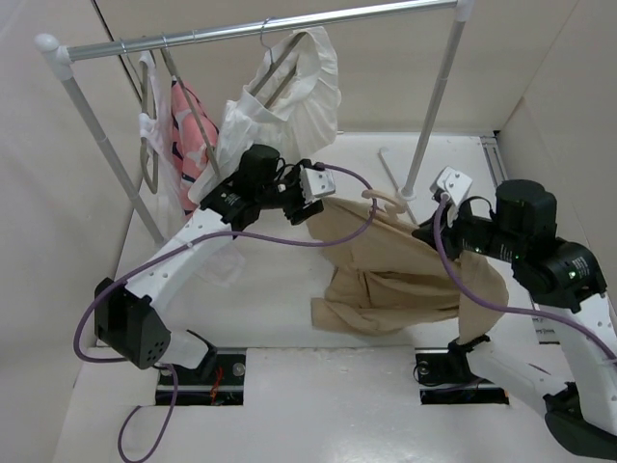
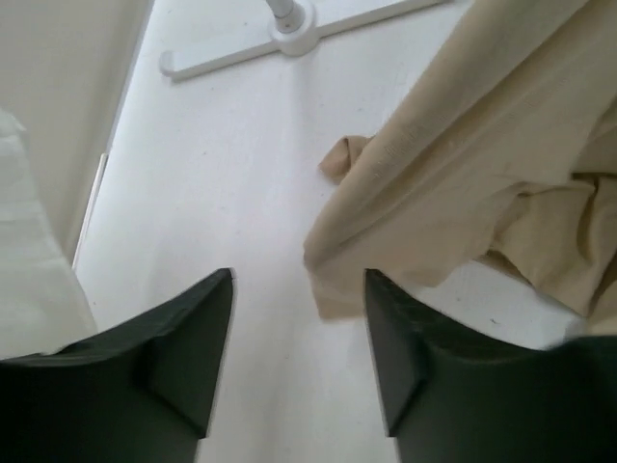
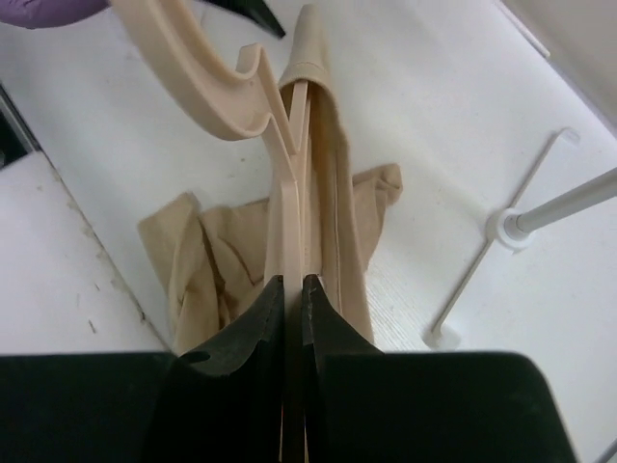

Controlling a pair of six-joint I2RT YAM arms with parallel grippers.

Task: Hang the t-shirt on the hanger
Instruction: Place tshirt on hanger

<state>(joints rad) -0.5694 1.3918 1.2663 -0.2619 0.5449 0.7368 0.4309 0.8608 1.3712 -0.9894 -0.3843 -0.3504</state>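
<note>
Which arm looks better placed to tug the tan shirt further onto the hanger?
The left hand, probably: it is open and empty beside the t-shirt edge, while the right hand is clamped on the hanger and busy holding it up.

Clothes rail [image 1: 260, 32]: metal bar on white uprights, spanning the top view from 10 to 1 o'clock. White pleated garment [image 1: 289, 92] hangs from it near 12 o'clock. Pink patterned garment [image 1: 190, 135] hangs just beside that, on its 9 o'clock side. In the left wrist view, the rail's white cross foot [image 2: 289, 34] sits at 12 o'clock, flat on the white table [image 2: 222, 174]. Pale walls [image 1: 48, 193] enclose the table.
</note>
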